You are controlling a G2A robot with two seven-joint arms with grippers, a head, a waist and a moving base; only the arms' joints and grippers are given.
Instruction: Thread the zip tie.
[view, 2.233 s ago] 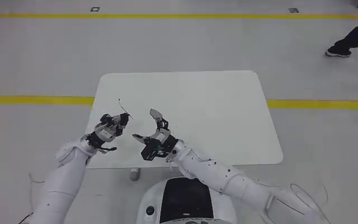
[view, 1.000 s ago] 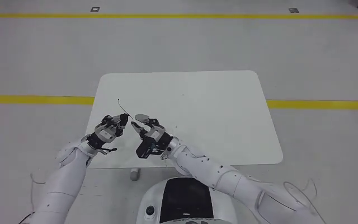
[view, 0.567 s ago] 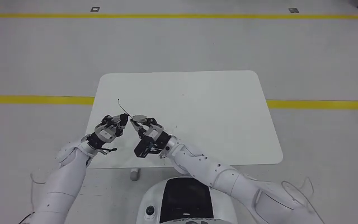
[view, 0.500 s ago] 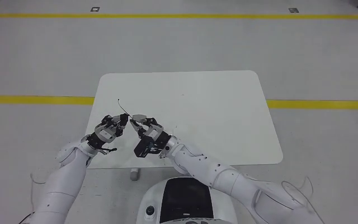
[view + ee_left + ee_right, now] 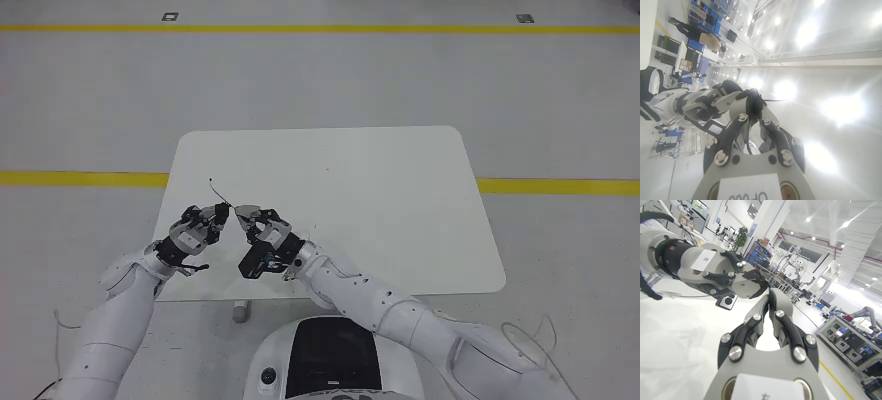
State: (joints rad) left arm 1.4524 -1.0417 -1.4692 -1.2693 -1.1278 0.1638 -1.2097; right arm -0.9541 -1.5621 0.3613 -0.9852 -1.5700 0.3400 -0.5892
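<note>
A thin black zip tie [image 5: 217, 190] is held up over the table's near left part, its tail pointing away from me. My left gripper [image 5: 220, 213] is shut on it. In the left wrist view the strap loops between that gripper's fingers [image 5: 753, 106] and the tail [image 5: 776, 100] sticks out past them. My right gripper [image 5: 241, 214] sits tip to tip against the left one. Its fingers [image 5: 769, 291] are pressed together right where the tie leaves the left gripper's black pads [image 5: 757, 280].
The white table [image 5: 400, 200] spreads bare to the right and far side of both grippers. Its front edge lies just below them. A yellow floor line [image 5: 560, 186] runs behind the table.
My right gripper was open and further right. It moved left to the left gripper's tips and closed there. The left arm kept still with the tie.
</note>
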